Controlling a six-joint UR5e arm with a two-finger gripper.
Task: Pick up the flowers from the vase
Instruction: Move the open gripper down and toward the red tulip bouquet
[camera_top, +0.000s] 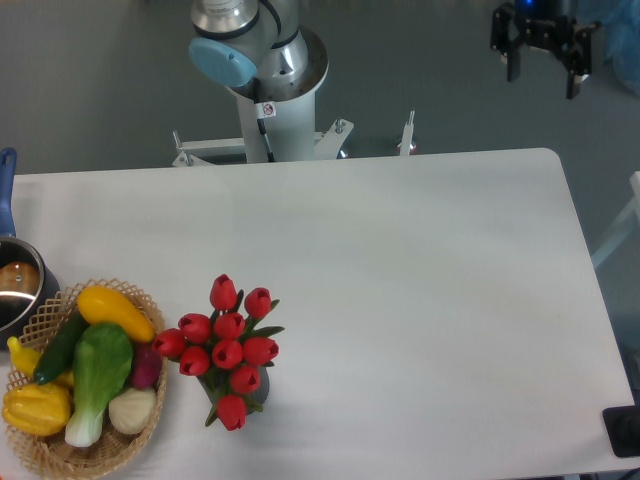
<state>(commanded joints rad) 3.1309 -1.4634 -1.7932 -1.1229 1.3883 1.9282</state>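
Note:
The flowers, a bunch of red tulip buds with green leaves, stand in the vase near the table's front left. Only a small dark part of the vase shows under the buds. My gripper is at the top right, beyond the table's far edge and far from the flowers. Its two dark fingers hang apart with a gap between them, and nothing is in them.
A wicker basket with yellow, green, white and dark red-purple vegetables sits left of the flowers. A steel pot with a blue handle is at the left edge. The arm's base stands behind the table.

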